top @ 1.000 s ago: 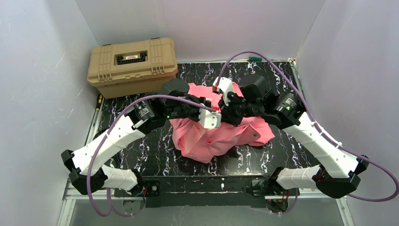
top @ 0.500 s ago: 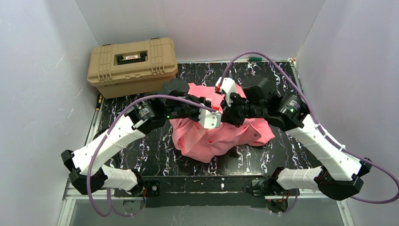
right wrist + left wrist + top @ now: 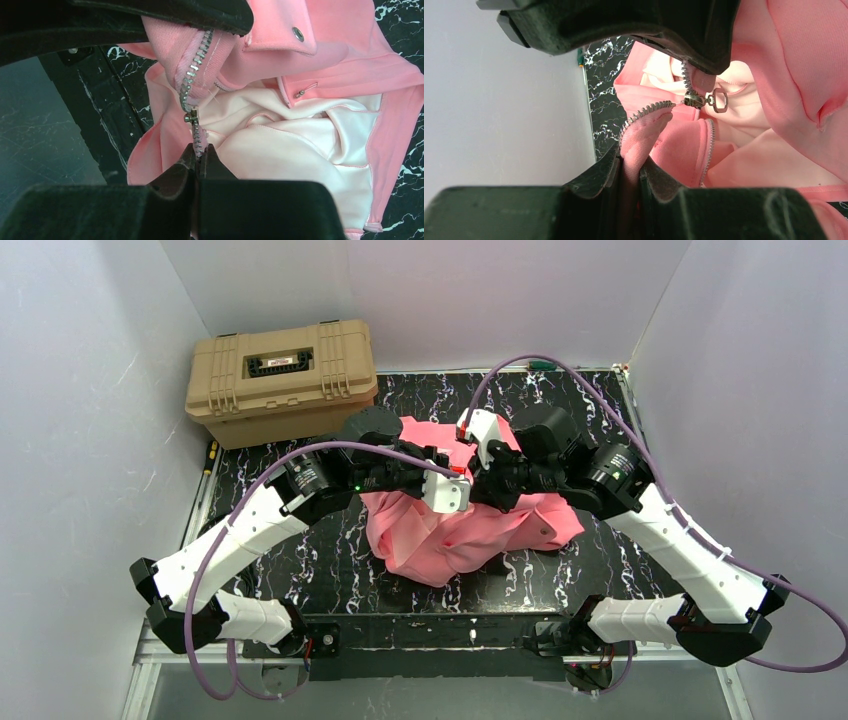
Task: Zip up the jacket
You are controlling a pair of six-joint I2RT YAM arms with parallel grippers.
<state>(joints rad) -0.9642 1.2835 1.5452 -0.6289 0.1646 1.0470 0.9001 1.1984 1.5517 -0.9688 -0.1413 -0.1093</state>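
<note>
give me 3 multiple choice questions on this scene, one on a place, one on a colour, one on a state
1. Where is the case? A) far left corner of the table B) near right corner C) table middle
2. What colour is the lining of the jacket? A) grey B) pale pink C) blue
3. The left claw is: A) open in the air B) shut on the case C) shut on the jacket
Answers: 1 A, the top view shows it far left. 2 B, pale pink shows inside. 3 C, it pinches the edge by the zipper.
</note>
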